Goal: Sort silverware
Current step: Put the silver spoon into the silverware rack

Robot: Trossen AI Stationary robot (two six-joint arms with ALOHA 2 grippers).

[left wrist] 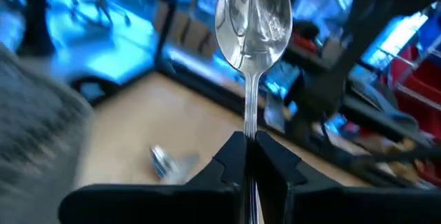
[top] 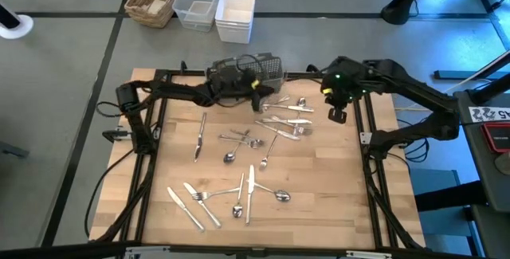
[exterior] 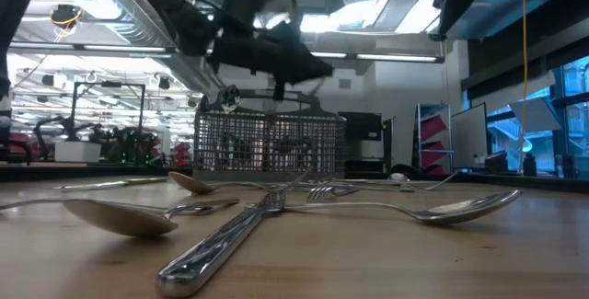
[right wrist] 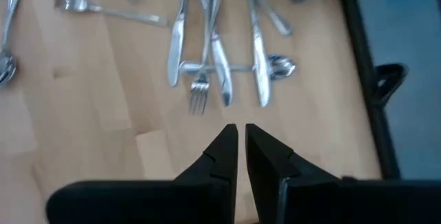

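Observation:
My left gripper (left wrist: 249, 145) is shut on a shiny spoon (left wrist: 251, 24), raised near the table's far edge beside the grey mesh caddy (top: 267, 68). In the low view it is a dark shape (exterior: 276, 55) above the caddy (exterior: 267, 143). My right gripper (right wrist: 241, 145) hangs above the table's far right part (top: 337, 114), shut with nothing between its fingers. Below it lies a cluster of forks, knives and a spoon (right wrist: 217, 58). More silverware lies flat mid-table (top: 239, 139) and near the front edge (top: 231, 195). My left gripper pinches the spoon's handle (left wrist: 249, 124) between its two fingers. The fingers run along the handle, roughly level, coming from the table's left. The bowl (left wrist: 251, 17) sticks out well beyond the fingertips, and the spoon is lifted clear of the table.
Beyond the far edge stand a wicker basket (top: 153, 0), a clear tub (top: 197, 2) and a white tub (top: 235, 13). A black frame (top: 366, 131) runs along the table's sides. A lone knife (top: 199, 135) lies at the mid left.

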